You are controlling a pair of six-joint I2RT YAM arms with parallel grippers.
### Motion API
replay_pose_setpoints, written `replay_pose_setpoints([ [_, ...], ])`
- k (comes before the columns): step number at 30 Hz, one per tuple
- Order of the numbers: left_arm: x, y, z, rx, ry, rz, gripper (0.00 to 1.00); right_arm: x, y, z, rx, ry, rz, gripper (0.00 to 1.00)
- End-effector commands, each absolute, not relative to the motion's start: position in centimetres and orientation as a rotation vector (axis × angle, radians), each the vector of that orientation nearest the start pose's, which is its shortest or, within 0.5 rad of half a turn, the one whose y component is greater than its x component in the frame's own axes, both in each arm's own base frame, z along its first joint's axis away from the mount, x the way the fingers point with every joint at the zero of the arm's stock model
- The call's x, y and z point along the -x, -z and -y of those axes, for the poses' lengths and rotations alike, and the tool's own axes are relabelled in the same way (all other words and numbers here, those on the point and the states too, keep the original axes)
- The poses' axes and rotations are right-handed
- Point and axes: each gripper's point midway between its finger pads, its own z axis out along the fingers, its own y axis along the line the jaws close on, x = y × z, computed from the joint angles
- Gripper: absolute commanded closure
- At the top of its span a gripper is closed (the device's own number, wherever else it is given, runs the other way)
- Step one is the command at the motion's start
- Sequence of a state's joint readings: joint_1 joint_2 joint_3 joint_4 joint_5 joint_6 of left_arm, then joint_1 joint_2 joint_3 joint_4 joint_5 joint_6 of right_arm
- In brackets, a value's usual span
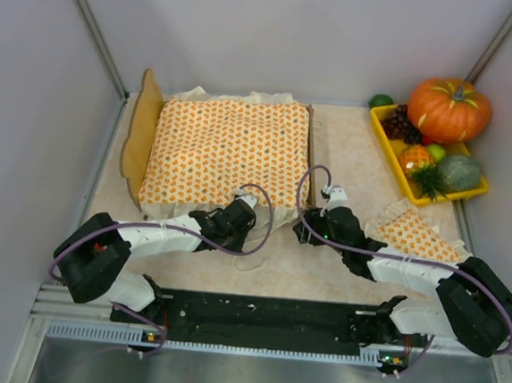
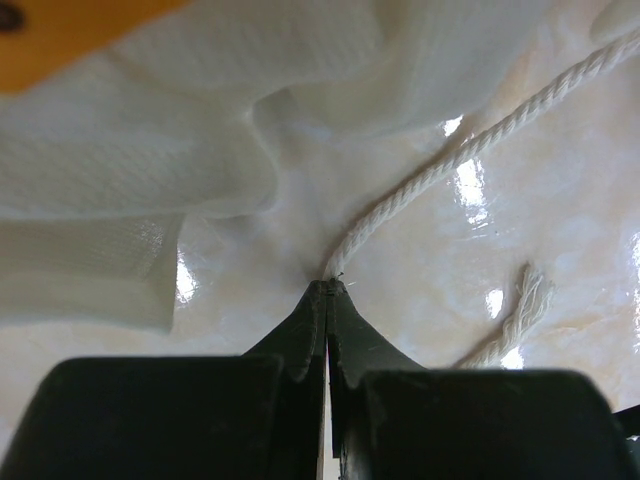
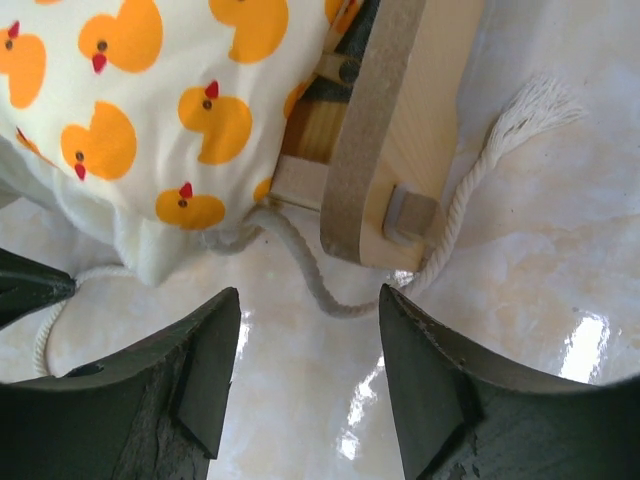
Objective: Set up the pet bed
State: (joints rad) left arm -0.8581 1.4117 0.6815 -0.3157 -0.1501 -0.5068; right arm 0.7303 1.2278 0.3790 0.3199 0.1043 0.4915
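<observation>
The pet bed (image 1: 141,137) lies on the table with its rounded plywood headboard at the left, and an orange-patterned bedspread (image 1: 228,149) covers it. My left gripper (image 1: 241,210) sits at the spread's near edge. In the left wrist view that gripper (image 2: 330,287) is shut, pinching a white cord (image 2: 440,170) below the white ruffle (image 2: 130,180). My right gripper (image 1: 305,227) is at the bed's near right corner. Seen from the right wrist, this gripper (image 3: 310,300) is open above the bare table, just short of the wooden frame corner (image 3: 375,130) and a loop of cord (image 3: 320,285).
A small orange-patterned pillow (image 1: 414,234) lies at the right, partly under my right arm. A yellow tray (image 1: 384,140) of fruit and a pumpkin (image 1: 449,110) stand at the back right. Frayed cord ends (image 3: 525,110) trail on the table beside the frame.
</observation>
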Motion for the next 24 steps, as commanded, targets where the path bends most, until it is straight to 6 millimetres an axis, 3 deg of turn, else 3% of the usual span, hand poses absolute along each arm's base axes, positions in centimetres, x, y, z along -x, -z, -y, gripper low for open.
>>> replay_pose_setpoints([
  [1,-20.6,-2.9,22.9,-0.387,0.332,-2.561,1.00,-27.7,-8.9,-24.3,0.146,-0.622,-2.039,0.43],
  [8,-20.6,-3.0,22.8,-0.386,0.334,-2.556,1.00,-29.0,-7.9,-23.4,0.084,-0.510,-2.048,0.54],
  [11,-20.5,-2.8,22.8,-0.386,0.333,-2.561,1.00,-29.3,-7.8,-23.4,0.080,-0.485,-2.056,0.71],
  [12,-20.5,-2.9,22.8,-0.386,0.333,-2.561,1.00,-29.3,-7.6,-23.2,0.092,-0.471,-2.065,0.89],
  [13,-20.5,-2.9,22.8,-0.385,0.334,-2.560,1.00,-29.3,-7.6,-23.1,0.093,-0.459,-2.069,0.98],
  [24,-20.2,-2.6,20.4,-0.308,0.220,-2.570,1.00,-29.2,-10.0,-18.7,0.054,-0.215,-2.076,1.00],
])
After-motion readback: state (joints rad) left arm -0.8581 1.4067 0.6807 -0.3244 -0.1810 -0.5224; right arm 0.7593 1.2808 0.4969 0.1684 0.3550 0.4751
